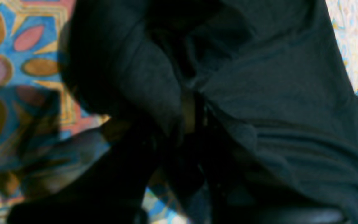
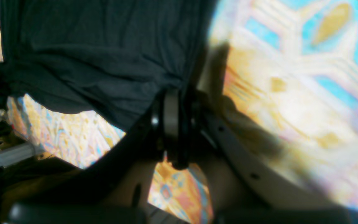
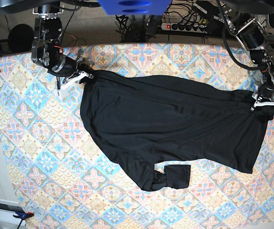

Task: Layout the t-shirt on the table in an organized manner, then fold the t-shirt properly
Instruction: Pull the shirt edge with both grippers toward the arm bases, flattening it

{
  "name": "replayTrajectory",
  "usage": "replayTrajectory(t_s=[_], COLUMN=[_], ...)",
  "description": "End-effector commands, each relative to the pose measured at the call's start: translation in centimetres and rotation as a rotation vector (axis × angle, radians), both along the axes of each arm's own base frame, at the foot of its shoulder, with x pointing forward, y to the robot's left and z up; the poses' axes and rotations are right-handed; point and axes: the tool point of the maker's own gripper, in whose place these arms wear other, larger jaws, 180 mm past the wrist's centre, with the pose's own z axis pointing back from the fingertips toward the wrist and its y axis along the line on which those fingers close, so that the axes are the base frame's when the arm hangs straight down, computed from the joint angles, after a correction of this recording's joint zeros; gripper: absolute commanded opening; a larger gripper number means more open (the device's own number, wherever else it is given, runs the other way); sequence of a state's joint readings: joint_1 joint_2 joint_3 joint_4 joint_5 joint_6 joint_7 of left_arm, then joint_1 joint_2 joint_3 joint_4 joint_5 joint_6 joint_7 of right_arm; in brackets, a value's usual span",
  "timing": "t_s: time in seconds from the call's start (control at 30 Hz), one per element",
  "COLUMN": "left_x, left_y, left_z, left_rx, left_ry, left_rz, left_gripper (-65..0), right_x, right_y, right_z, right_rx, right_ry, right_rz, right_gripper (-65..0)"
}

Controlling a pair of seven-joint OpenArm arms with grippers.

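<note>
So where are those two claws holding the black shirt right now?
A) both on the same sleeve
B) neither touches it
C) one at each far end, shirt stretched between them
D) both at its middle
C: in the base view the right gripper pinches one end of the t-shirt and the left gripper the opposite end.

Both grippers pinch the t-shirt (image 3: pixel 175 126) stretched across the table (image 3: pixel 36 157).

t-shirt (image 3: pixel 175 124): matt black soft cloth, wrinkled | table (image 3: pixel 32 157): covered in smooth patterned pastel cloth
</note>
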State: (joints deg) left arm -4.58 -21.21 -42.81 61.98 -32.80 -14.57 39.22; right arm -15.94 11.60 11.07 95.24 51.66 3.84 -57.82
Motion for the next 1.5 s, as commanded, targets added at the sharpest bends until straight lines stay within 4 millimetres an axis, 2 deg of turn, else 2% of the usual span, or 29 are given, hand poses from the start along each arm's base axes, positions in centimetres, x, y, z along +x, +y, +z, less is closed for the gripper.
replayTrajectory(t_s=[0.0, 0.1, 0.2, 0.23, 0.33, 0.47, 0.67, 0.87, 1.1, 1.2, 1.47], left_x=[0.3, -0.7, -1.3, -2.1, -3.2, -4.9, -7.9, -11.1, -13.4, -14.7, -15.2], left_y=[1.5, 2.7, 2.8, 2.9, 3.9, 3.6, 3.0, 2.4, 2.0, 2.9, 3.0], left_z=[1.7, 2.0, 1.7, 1.3, 2.1, 3.0, 3.3, 2.4, 1.2, 1.4, 1.2], left_rx=[0.038, 0.061, 0.057, 0.059, 0.103, 0.133, 0.168, 0.138, 0.108, 0.110, 0.101], left_ry=[-0.039, -0.024, -0.015, 0.002, 0.012, 0.009, 0.044, 0.088, 0.123, 0.125, 0.121], left_rz=[0.017, 0.019, 0.019, 0.018, 0.005, -0.024, -0.060, -0.067, -0.058, -0.007, 0.017], left_gripper=[-65.0, -65.0, -65.0, -65.0, -65.0, -65.0, -65.0, -65.0, -65.0, -65.0, -65.0], right_x=[0.9, 1.5, 0.6, 0.2, -1.1, -2.2, -3.7, -4.6, -4.4, -5.4, -5.6], right_y=[-1.0, -1.7, -1.8, -1.7, -2.3, -3.0, -3.7, -4.2, -5.6, -5.9, -5.6], right_z=[1.3, 2.5, 2.6, 2.5, 2.1, 2.0, 2.1, 2.7, 2.9, 2.4, 2.1], right_rx=[-0.017, 0.005, 0.054, 0.065, 0.080, 0.079, 0.075, 0.041, 0.013, 0.009, 0.016], right_ry=[-0.047, -0.083, -0.069, -0.063, -0.036, 0.002, 0.028, 0.029, 0.026, 0.053, 0.061], right_rz=[-0.014, -0.043, -0.068, -0.070, -0.096, -0.081, -0.061, -0.030, -0.049, -0.058, -0.054], right_gripper=[-64.2, -64.2, -65.0, -65.0, -65.0, -65.0, -65.0, -65.0, -65.0, -65.0, -65.0])
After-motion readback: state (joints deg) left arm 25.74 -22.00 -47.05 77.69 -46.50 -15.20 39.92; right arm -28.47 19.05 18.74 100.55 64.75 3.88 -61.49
